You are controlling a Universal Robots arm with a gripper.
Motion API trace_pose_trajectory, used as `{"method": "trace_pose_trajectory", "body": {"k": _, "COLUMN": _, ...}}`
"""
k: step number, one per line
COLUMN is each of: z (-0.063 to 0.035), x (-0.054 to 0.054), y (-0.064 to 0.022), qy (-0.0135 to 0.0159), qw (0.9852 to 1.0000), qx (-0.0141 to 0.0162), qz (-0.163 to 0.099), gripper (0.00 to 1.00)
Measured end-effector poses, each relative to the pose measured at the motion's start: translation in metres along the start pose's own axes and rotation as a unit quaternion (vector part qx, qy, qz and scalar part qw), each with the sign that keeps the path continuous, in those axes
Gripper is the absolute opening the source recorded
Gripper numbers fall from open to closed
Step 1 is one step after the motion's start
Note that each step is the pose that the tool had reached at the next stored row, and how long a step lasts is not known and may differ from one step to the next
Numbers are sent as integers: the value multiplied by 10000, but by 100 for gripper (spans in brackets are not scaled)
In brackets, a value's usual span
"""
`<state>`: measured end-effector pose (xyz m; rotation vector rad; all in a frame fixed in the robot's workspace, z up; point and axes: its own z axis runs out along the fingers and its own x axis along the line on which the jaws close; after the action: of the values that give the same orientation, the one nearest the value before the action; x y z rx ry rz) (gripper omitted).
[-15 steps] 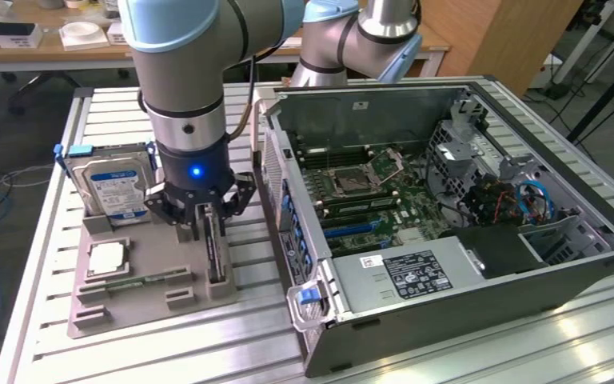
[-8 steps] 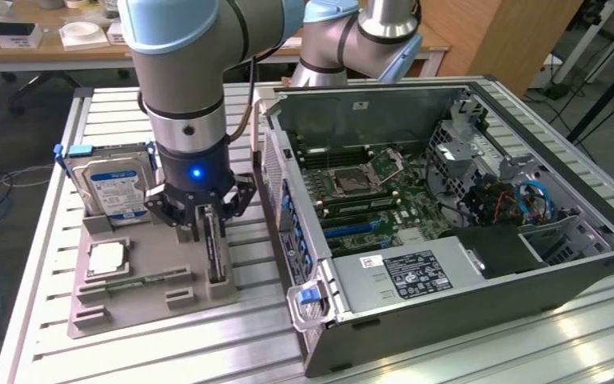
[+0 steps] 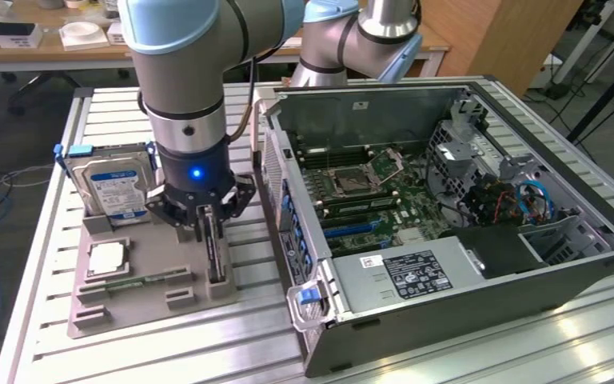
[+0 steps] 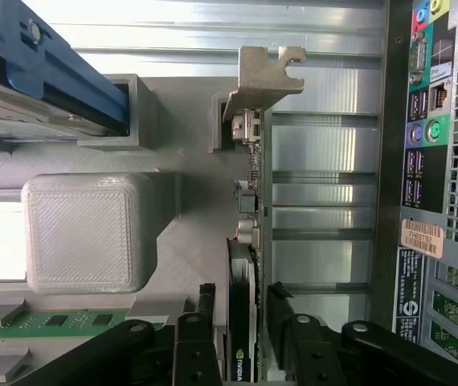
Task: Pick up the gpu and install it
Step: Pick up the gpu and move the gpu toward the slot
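The gpu (image 3: 217,258) stands on its edge in a slot of the grey holder tray (image 3: 105,316), beside the open computer case (image 3: 563,264). In the wrist view the gpu (image 4: 248,201) runs away from me as a thin black card, with its silver bracket (image 4: 265,76) at the far end. My gripper (image 3: 212,226) is lowered over the card. The gripper (image 4: 243,293) straddles it, one black finger (image 4: 206,301) on each side. The jaws stand close to the card with a thin gap still showing on one side. The card sits in its slot.
A silver hard drive (image 3: 115,186) with a blue-white label stands upright at the tray's back, its blue rail (image 4: 44,64) in the wrist view. A processor (image 3: 106,258) and a green memory stick (image 3: 141,282) lie on the tray. The case's rear panel (image 4: 430,161) is close beside the card.
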<state>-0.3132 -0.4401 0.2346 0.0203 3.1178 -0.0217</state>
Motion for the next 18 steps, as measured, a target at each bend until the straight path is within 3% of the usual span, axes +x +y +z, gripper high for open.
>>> {"method": "trace_pose_trajectory", "body": {"k": 1, "z": 0, "x": 0, "y": 0, "qy": 0, "qw": 10000, "qx": 0, "qz": 0, "gripper": 41}}
{"method": "trace_pose_trajectory", "body": {"k": 2, "z": 0, "x": 0, "y": 0, "qy": 0, "qw": 10000, "qx": 0, "qz": 0, "gripper": 34}}
{"method": "trace_pose_trajectory", "body": {"k": 6, "z": 0, "x": 0, "y": 0, "qy": 0, "qw": 10000, "qx": 0, "qz": 0, "gripper": 33}}
{"method": "trace_pose_trajectory", "body": {"k": 7, "z": 0, "x": 0, "y": 0, "qy": 0, "qw": 10000, "qx": 0, "qz": 0, "gripper": 26}}
{"method": "trace_pose_trajectory", "body": {"k": 18, "z": 0, "x": 0, "y": 0, "qy": 0, "qw": 10000, "qx": 0, "qz": 0, "gripper": 26}}
